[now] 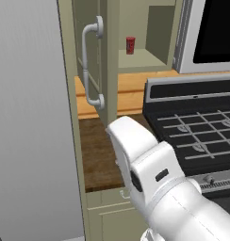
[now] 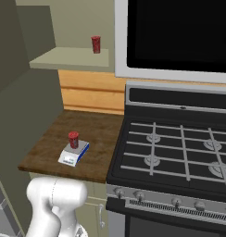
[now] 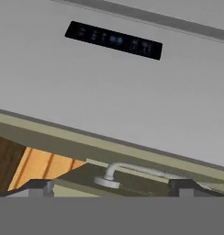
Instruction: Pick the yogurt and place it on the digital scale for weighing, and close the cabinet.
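The yogurt (image 2: 73,139), a small red cup, stands upright on the white digital scale (image 2: 74,154) on the wooden counter. The cabinet (image 1: 94,56) door hangs open with its pale curved bar handle (image 1: 88,66) facing out. In the hand view my gripper (image 3: 113,189) is open, its fingertips (image 3: 38,186) wide apart with nothing between them. The bar handle (image 3: 132,170) lies just beyond them on the door's edge (image 3: 86,148).
A twin red cup (image 2: 96,44) sits on the open cabinet shelf (image 1: 135,60). The stove (image 2: 179,148) is right of the counter (image 2: 96,129), with a microwave (image 2: 179,32) above. A tall grey fridge (image 1: 27,117) with a dark display (image 3: 114,40) stands left of the door.
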### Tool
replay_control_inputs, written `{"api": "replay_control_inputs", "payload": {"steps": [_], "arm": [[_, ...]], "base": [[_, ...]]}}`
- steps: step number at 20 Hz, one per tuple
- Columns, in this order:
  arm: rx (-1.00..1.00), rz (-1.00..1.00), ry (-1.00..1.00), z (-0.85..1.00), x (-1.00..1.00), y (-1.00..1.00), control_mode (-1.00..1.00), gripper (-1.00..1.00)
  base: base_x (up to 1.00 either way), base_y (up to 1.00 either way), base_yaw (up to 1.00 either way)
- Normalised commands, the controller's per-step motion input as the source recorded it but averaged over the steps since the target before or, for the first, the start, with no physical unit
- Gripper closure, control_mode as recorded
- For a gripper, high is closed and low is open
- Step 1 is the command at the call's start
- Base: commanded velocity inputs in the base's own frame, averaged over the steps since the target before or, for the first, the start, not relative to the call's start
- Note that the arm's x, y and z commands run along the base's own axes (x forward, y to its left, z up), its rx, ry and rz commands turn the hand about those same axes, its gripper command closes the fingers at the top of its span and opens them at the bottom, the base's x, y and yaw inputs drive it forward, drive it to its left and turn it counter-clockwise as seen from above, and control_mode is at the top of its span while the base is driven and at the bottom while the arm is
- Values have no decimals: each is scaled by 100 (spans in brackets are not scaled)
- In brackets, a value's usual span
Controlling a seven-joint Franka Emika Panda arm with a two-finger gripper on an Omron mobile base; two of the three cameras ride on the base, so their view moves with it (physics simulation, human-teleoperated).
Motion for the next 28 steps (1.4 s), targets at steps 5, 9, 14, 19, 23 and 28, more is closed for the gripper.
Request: {"api": "replay_control_inputs", "payload": {"steps": [5,9,14,19,23,28], "arm": [[0,-27,-3,-10,14,18,-100,-100],[0,-35,0,-10,25,23,-100,-100],[0,-17,0,0,45,0,-100,-100],[0,-5,1,-5,64,-1,-100,-100],[0,-2,0,-4,71,-7,-100,-100],[-3,-2,4,-1,61,17,-100,-100]], "base": [[0,0,0],[0,0,0],[0,0,0],[0,0,0],[0,0,0],[0,0,0]]}}
